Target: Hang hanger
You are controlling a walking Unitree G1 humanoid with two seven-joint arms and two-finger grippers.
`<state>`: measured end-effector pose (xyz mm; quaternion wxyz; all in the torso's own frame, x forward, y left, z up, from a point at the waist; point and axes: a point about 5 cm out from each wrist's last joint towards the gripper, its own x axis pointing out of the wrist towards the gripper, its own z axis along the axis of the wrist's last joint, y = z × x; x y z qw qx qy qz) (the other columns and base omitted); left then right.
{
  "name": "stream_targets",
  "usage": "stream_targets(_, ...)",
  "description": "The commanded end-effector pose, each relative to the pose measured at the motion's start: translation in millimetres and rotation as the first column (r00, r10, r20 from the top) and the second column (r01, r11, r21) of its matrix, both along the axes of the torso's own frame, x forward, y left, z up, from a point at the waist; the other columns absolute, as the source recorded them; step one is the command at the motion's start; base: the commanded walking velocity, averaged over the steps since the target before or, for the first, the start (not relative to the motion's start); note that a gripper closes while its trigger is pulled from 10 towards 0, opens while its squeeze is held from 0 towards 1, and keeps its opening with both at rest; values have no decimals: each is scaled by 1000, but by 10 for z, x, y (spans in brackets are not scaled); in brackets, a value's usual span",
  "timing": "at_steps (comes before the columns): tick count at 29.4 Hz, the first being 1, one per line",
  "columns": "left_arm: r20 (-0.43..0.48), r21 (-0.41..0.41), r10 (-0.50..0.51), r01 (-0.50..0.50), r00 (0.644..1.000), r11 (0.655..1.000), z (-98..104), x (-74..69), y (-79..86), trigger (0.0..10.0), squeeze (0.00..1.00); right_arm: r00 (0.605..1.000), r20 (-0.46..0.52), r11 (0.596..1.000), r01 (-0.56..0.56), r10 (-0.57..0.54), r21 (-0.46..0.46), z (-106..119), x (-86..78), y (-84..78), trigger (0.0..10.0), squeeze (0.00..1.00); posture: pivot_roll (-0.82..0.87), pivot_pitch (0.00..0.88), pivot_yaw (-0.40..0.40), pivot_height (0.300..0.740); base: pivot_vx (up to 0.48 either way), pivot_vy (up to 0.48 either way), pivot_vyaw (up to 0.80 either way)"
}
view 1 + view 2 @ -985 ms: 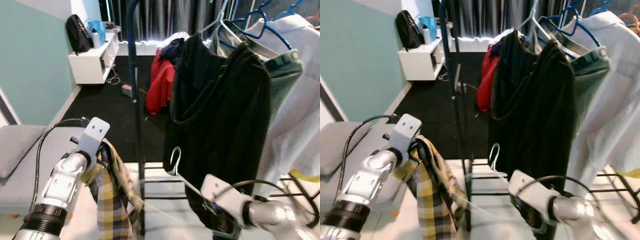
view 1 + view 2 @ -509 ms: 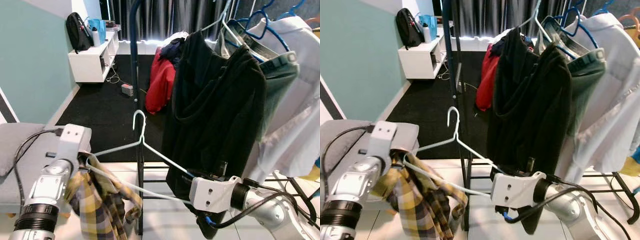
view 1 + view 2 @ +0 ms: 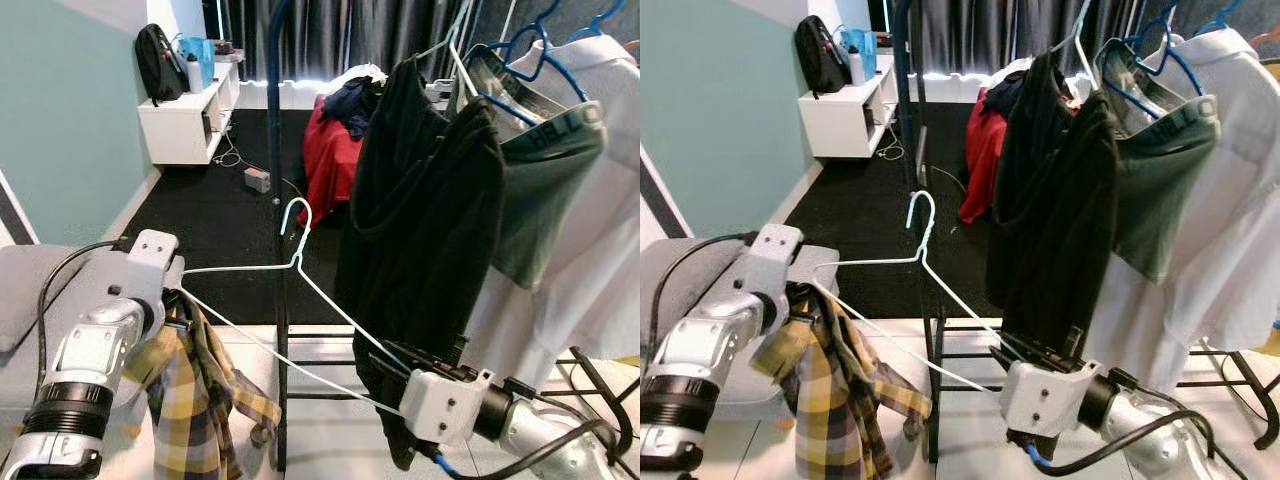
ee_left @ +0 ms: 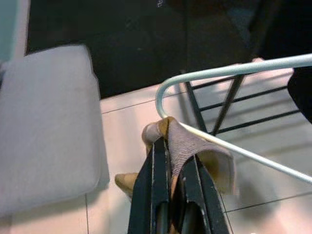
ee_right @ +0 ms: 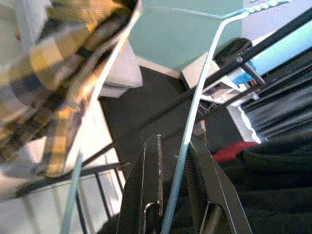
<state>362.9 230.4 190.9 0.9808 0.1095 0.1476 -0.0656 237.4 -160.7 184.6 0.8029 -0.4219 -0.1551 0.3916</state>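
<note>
I have the pale wire hanger (image 3: 300, 262) up between my two arms, just in front of the dark rack pole (image 3: 276, 120), its hook now level with the pole's middle stretch. Half a second back the hook sat lower and right in front of that pole; a second back the whole hanger was down low beside the black garment (image 3: 425, 210). So it has been lifted and swung toward the rack, but the hook is not yet over any rail, which I judge leaves the actual hanging undone.

The left gripper (image 4: 168, 165) has its fingers pinched together on the plaid shirt (image 3: 195, 390) at the hanger's left shoulder bend; the shirt droops left of the pole. The right gripper (image 5: 174, 161) has its fingers a little apart with the hanger's right arm wire running between them, well to the right of the pole; I cannot tell whether they truly grip it.

The lift still needs to go well higher up the pole.
</note>
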Motion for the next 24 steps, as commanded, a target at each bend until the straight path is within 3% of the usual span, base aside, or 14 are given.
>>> stream_targets(1,52,47,-56,54,997,997,135,40,-40,10000,0,995,-54,996,-85,84,-21,-73,-73,49,10000,0,-5,114,15,740,0,0,0)
stream_targets(5,11,90,-49,48,999,995,192,108,15,10000,0,990,-74,991,-125,122,-40,-45,-126,-18,10000,0,-5,115,23,740,0,0,0)
stream_targets(8,-34,160,-14,20,999,987,305,166,142,10000,0,993,-27,992,-117,116,-50,112,-138,-124,10000,0,-8,117,34,740,0,0,0)
stream_targets(11,-36,170,-13,19,999,985,322,172,158,10000,0,993,-17,992,-114,113,-50,134,-137,-137,10000,0,-8,117,34,740,0,0,0)
stream_targets(15,-56,184,-105,113,993,976,404,179,98,10000,0,994,-2,989,-105,105,-106,118,-105,-226,10000,0,-13,116,36,740,0,0,0)
stream_targets(18,-99,165,-255,269,962,949,515,120,-40,10000,0,998,43,988,-47,53,-145,91,3,-277,10000,0,-1,115,27,740,0,0,0)
stream_targets(21,-105,137,-287,300,952,944,553,103,-79,10000,0,998,59,989,-29,38,-146,95,38,-286,10000,0,-1,115,27,740,0,0,0)
stream_targets(22,-122,154,-339,355,933,922,575,64,-109,10000,0,996,84,987,-21,35,-160,115,64,-294,10000,0,2,116,22,740,0,0,0)
stream_targets(24,-180,258,-440,474,880,842,576,-35,-108,10000,0,990,139,986,-7,30,-166,204,115,-306,10000,0,2,119,19,740,0,0,0)
